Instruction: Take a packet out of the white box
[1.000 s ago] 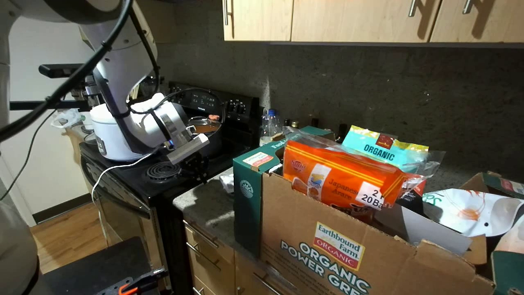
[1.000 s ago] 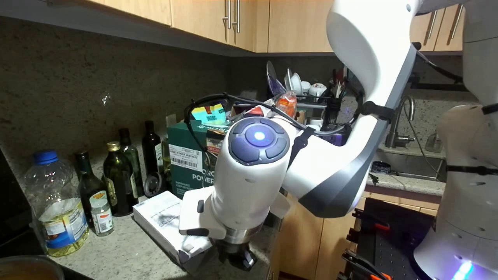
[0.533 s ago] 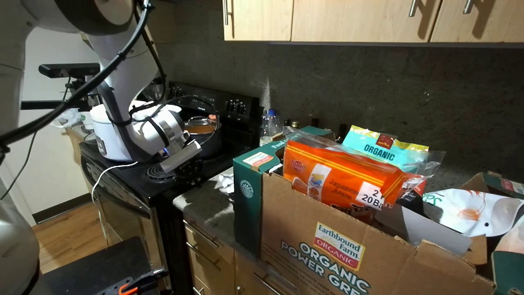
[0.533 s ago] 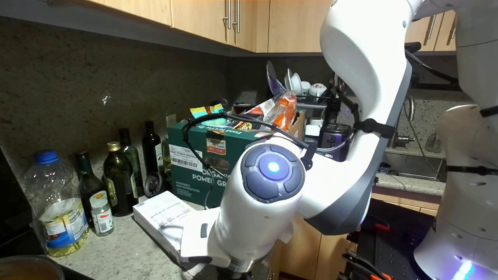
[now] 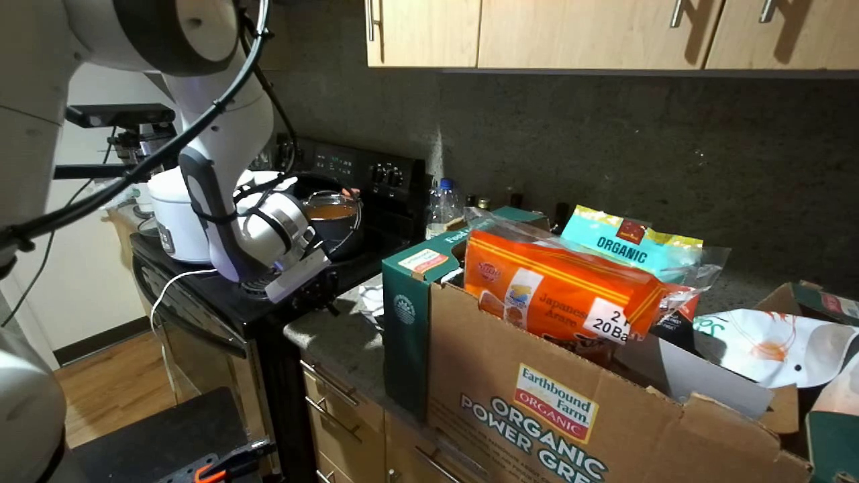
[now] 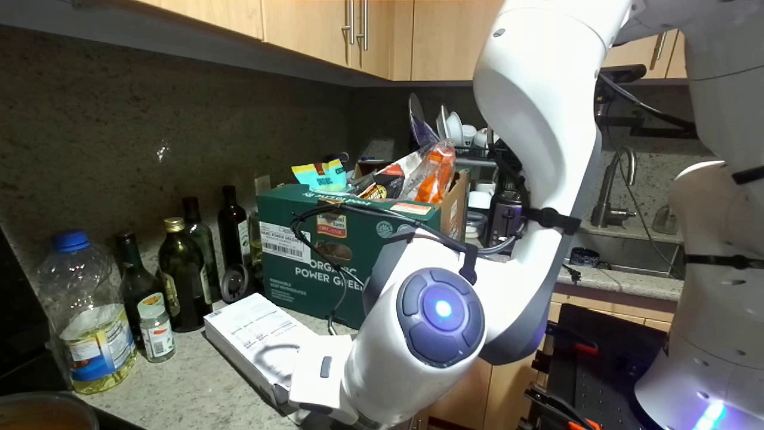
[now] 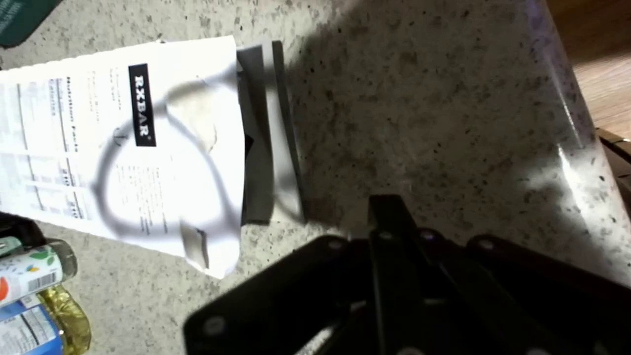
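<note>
"What's on the counter?"
"You have the white RXBAR box lying flat, the green carton standing near it."
"Anything else?"
"You also have dark bottles, a small jar and a clear blue-capped jug, all standing upright."

I count one white box. Reckoned around it in an exterior view, there's one green-and-brown carton between one and two o'clock, one blue-capped bottle and one small jar at nine, and four dark bottles from ten round nearly to twelve; whether a fifth, I can't tell. From the carton's middle in an exterior view, one orange bag just before twelve, one turquoise bag just after, one pot at ten.
</note>
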`<control>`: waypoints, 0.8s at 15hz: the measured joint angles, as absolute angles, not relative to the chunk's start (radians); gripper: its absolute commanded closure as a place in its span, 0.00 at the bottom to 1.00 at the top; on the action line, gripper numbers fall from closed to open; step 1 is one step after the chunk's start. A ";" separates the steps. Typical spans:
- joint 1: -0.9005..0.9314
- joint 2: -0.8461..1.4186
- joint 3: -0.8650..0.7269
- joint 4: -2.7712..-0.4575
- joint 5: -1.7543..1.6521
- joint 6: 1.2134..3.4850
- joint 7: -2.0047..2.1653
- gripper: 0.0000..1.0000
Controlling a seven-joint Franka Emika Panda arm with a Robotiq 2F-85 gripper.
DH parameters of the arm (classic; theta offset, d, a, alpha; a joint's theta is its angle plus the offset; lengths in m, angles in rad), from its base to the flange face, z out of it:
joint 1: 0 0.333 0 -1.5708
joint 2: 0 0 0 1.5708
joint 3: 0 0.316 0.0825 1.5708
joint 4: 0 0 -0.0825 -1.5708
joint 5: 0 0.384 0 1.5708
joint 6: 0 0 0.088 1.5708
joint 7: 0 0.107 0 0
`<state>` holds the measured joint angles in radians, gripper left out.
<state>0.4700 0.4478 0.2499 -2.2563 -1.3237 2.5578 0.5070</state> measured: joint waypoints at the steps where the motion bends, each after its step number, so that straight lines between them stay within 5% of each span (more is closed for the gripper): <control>1: 0.469 0.458 0.249 -2.251 -1.344 2.556 0.536 1.00; 12: 0.453 0.509 0.247 -2.193 -1.430 2.480 0.666 1.00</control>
